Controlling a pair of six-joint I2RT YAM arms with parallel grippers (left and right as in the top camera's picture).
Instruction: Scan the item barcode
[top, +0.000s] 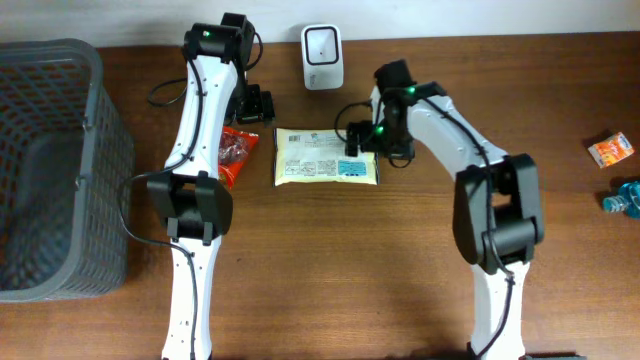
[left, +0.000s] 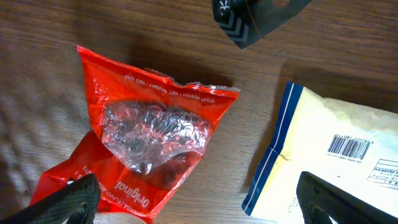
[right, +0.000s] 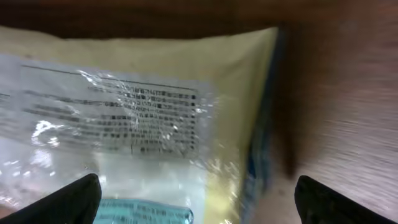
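Note:
The item, a flat yellow-and-white packet (top: 327, 156), lies on the wooden table in front of the white barcode scanner (top: 323, 57). Its printed side faces up, and the barcode (left: 350, 146) shows in the left wrist view. My left gripper (top: 255, 108) hovers open over the gap between a red snack bag (left: 149, 137) and the packet's left edge (left: 311, 168), holding nothing (left: 199, 205). My right gripper (top: 362, 140) stands open above the packet's right end (right: 143, 112), its jaws empty and spanning the packet's edge (right: 199, 202).
A grey mesh basket (top: 50, 170) fills the left side of the table. A small orange packet (top: 610, 150) and a blue bottle (top: 622, 195) lie at the far right edge. The red snack bag (top: 236, 155) rests just left of the item.

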